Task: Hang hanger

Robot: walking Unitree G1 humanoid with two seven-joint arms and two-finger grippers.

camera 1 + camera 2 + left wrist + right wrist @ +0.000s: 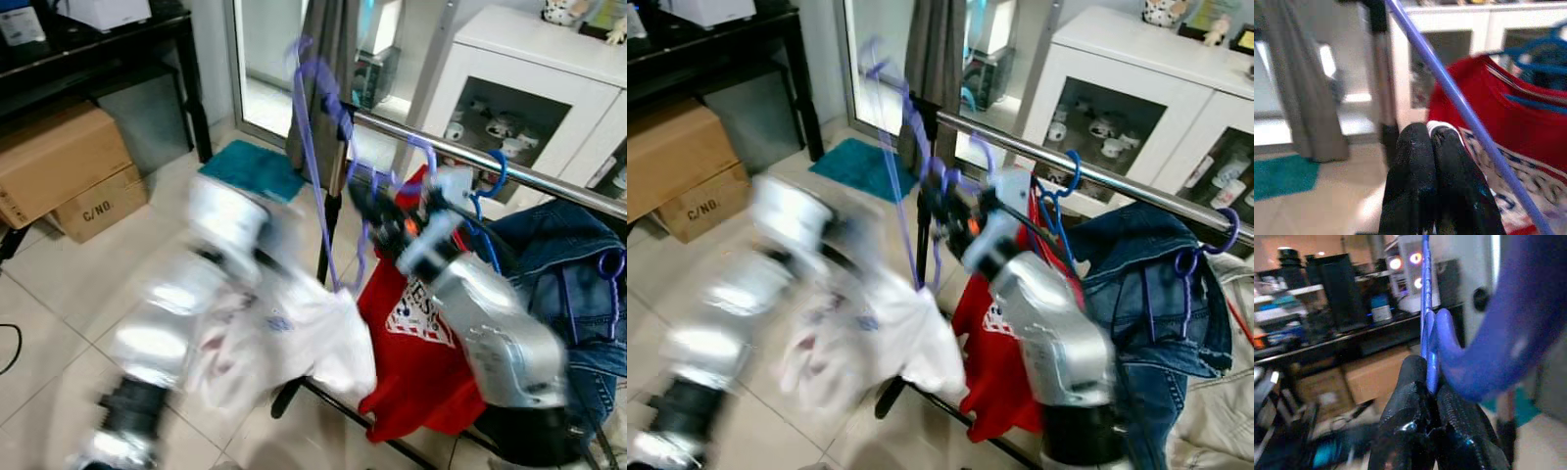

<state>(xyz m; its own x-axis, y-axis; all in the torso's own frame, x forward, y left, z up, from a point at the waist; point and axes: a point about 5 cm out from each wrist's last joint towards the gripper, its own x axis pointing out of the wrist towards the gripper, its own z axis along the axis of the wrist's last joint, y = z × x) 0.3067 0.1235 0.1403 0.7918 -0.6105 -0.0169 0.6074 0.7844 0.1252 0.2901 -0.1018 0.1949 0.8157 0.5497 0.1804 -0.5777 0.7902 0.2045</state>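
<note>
A purple hanger (309,147) carries a white shirt (294,338) and is held up to the left end of the steel rail (549,176). My right gripper (377,211) is shut on the hanger's neck (1426,333), just under its thick hook (1498,333). My left arm (196,294) is blurred with motion, low on the left by the shirt. In the left wrist view my left gripper (1432,132) is shut, a scrap of white cloth shows at its tips, and the hanger's bar (1464,112) runs close beside it.
A red shirt (411,333) and a denim jacket (568,255) hang on the rail from a blue and a purple hanger. The rack's post (328,225) stands behind the white shirt. Cardboard boxes (59,157) lie left, a teal mat (250,168) behind, a white cabinet (529,59) at back right.
</note>
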